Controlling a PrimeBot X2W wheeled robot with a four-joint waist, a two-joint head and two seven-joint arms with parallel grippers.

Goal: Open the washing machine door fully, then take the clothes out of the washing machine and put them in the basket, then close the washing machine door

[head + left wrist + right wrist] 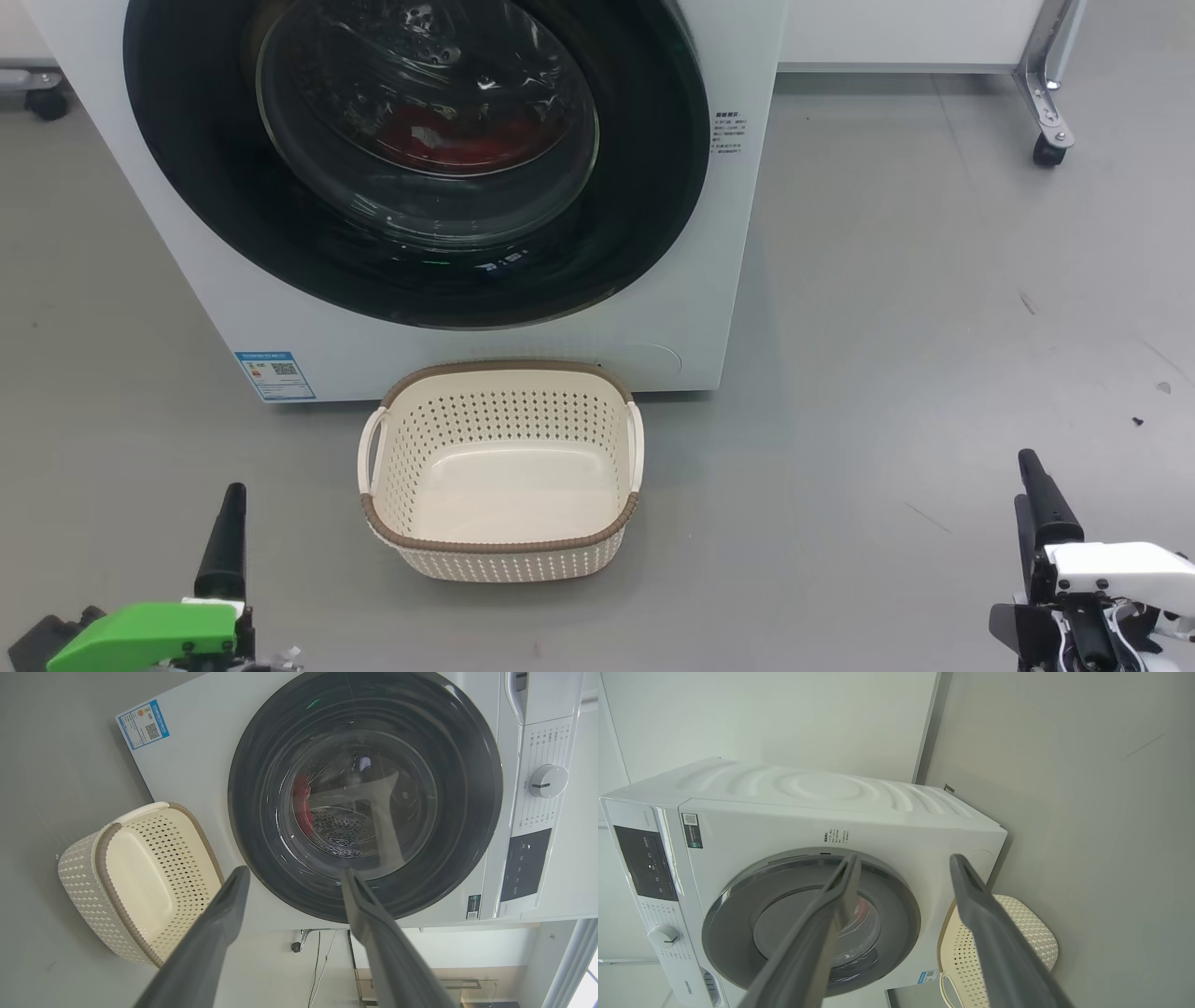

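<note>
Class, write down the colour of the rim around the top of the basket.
Brown, on a cream perforated basket; the head view shows it best.

Your left wrist camera looks along the left gripper [294,871]. It is rolled sideways and faces the washing machine door [252,812] squarely and fairly near, with the basket [79,882] off that gripper's left finger. Your right wrist camera sights past the right gripper [904,856] from farther back, at a slant across the washing machine [761,826]. Your head camera looks forward and down from behind both grippers. All three views share the door and the basket.
</note>
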